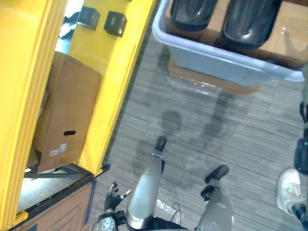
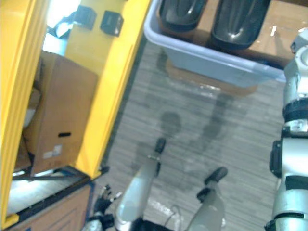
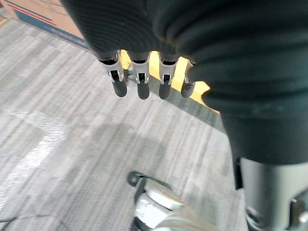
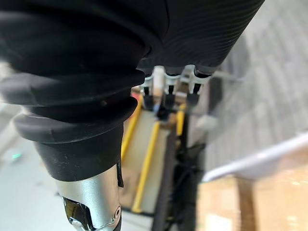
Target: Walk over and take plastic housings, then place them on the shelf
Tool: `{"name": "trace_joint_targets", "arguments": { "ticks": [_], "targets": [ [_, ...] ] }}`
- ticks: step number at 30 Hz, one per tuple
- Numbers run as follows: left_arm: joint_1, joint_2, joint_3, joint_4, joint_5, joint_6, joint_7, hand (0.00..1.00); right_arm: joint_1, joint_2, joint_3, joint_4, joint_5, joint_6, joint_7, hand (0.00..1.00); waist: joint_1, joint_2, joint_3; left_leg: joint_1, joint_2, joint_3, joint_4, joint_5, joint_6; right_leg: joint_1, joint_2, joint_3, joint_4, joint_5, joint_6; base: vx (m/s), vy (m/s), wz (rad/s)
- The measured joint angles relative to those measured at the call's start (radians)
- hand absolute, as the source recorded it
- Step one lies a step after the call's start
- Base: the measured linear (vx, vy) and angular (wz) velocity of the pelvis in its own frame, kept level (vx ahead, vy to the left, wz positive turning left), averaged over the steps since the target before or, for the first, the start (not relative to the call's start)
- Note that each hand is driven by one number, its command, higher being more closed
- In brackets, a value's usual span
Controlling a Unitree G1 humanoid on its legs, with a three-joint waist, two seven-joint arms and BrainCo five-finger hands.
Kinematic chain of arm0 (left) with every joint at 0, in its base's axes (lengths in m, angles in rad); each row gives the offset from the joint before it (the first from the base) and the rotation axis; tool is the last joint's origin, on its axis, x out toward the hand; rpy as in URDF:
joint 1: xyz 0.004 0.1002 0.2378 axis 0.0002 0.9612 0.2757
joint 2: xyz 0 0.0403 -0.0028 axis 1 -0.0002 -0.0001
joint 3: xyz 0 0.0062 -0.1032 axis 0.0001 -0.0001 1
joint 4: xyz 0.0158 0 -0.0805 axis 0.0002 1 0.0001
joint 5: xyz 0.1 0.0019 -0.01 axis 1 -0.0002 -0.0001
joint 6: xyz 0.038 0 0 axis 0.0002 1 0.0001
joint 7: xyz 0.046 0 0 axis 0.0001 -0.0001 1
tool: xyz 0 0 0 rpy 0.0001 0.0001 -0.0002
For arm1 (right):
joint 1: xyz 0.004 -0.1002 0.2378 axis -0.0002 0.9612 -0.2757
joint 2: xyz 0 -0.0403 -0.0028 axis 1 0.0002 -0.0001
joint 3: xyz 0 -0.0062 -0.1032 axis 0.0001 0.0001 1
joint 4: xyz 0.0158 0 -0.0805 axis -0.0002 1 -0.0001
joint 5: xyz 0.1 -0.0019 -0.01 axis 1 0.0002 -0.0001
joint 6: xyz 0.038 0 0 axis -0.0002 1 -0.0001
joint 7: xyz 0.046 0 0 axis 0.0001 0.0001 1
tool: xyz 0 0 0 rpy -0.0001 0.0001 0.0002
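Left eye view: plastic housings [image 1: 248, 21] in bin [image 1: 216, 60] ahead; left robot hand [image 3: 143, 84], right robot hand [image 4: 169, 96] slack-fingered, empty; close in squarely first.

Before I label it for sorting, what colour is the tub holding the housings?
Pale blue-grey; the tub shows best in the left eye view.

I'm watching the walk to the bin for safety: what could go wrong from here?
The left hand hangs close to the lower corner of the yellow shelf frame and might clip it when the robot steps forward. A person's white shoe stands on the floor at the robot's right, so a sidestep may hit it.
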Motion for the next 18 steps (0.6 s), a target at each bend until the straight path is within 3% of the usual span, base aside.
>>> {"name": "trace_joint_targets", "arguments": {
  "ticks": [3, 7, 8, 15, 18],
  "targets": [
    [0.000, 0.000, -0.015, 0.007, -0.034, -0.003, -0.020, 0.00, -0.046, -0.021, 0.024, 0.063, 0.062, 0.065, 0.009, 0.00, 0.018, 0.004, -0.002, -0.028, -0.011, -0.026, 0.016, 0.000, 0.000, 0.001, 0.000, -0.021, -0.017, 0.006, 0.003, -0.01, 0.006, 0.15],
    [0.000, -0.001, -0.034, 0.008, -0.043, -0.007, -0.050, 0.00, -0.093, -0.083, 0.090, 0.104, 0.101, 0.111, 0.056, 0.00, 0.065, 0.017, -0.011, -0.045, -0.025, -0.040, 0.025, -0.001, 0.000, 0.003, -0.002, -0.035, -0.042, 0.021, 0.006, -0.02, 0.012, 0.08],
    [0.000, 0.000, -0.042, 0.009, -0.044, -0.014, -0.054, 0.00, -0.113, -0.101, 0.107, 0.104, 0.102, 0.116, 0.071, 0.00, 0.071, 0.029, -0.019, -0.061, -0.028, -0.053, 0.032, -0.004, 0.000, 0.000, -0.001, -0.046, -0.043, 0.022, 0.006, -0.03, 0.021, 0.17],
    [0.001, 0.000, -0.075, 0.015, -0.081, -0.040, -0.088, 0.00, -0.150, -0.122, 0.168, 0.113, 0.111, 0.123, 0.127, 0.00, 0.120, 0.044, -0.029, -0.090, -0.033, -0.058, 0.042, -0.008, 0.002, -0.015, 0.000, -0.060, -0.053, 0.030, 0.004, -0.04, 0.016, 0.04],
    [0.001, 0.000, -0.097, 0.017, -0.084, -0.042, -0.089, 0.00, -0.187, -0.135, 0.205, 0.117, 0.092, 0.168, 0.132, 0.00, 0.127, 0.054, -0.036, -0.117, -0.039, -0.075, 0.060, -0.010, 0.002, -0.016, 0.002, -0.075, -0.067, 0.039, 0.009, -0.03, 0.014, 0.10]
  ]
}}
